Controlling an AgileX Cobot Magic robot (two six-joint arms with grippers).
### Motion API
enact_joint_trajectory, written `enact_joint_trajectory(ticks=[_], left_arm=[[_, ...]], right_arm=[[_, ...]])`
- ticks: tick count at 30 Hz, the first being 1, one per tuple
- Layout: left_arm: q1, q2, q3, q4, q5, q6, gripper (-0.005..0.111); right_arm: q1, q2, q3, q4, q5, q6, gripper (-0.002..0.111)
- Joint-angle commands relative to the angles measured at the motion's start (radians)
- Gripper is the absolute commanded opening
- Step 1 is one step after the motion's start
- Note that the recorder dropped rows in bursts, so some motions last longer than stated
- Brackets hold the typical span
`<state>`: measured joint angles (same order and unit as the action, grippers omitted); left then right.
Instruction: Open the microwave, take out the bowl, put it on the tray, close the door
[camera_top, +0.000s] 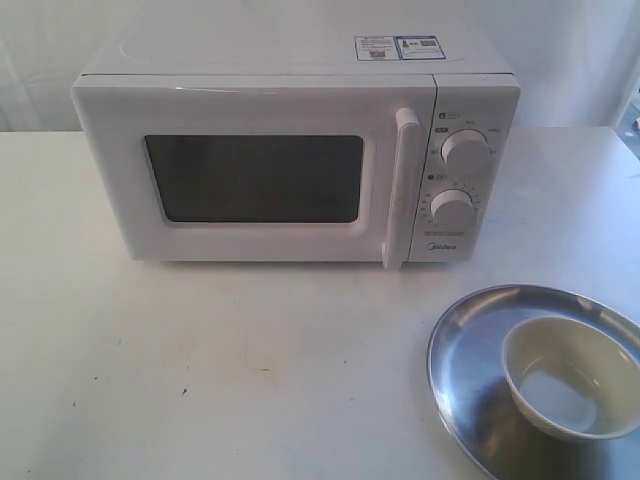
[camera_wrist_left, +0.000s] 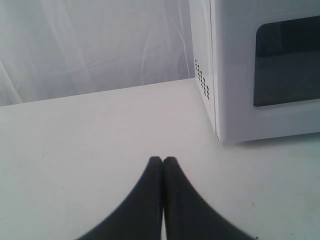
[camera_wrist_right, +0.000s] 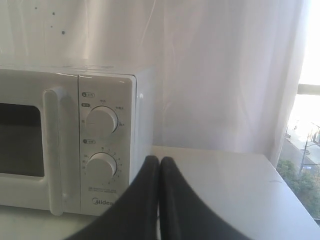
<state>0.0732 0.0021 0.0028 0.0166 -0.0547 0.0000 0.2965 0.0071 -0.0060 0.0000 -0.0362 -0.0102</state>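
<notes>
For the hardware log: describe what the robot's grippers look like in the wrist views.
The left gripper shows two matte black jaws, broad at the base, curving inward to narrow rounded tips. The right gripper looks the same: smooth, dark, with no visible markings or cables. The arms themselves are out of frame in every view.
</notes>
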Motion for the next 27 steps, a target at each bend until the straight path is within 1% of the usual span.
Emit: enact_joint_trajectory(ticks=[1,7,27], left_arm=[[0.0,-0.002,-0.003,-0.008,-0.004,0.0,0.0],[0.0,-0.002,-0.003,-0.008,-0.004,0.0,0.0],[0.0,-0.002,-0.003,-0.008,-0.004,0.0,0.0]], right_arm=[[-0.007,-0.006,0.006,0.008,-0.011,-0.011,0.0],[-0.007,-0.006,0.006,0.008,0.03,-0.011,0.0],[-0.007,-0.006,0.006,0.008,0.03,-0.011,0.0]])
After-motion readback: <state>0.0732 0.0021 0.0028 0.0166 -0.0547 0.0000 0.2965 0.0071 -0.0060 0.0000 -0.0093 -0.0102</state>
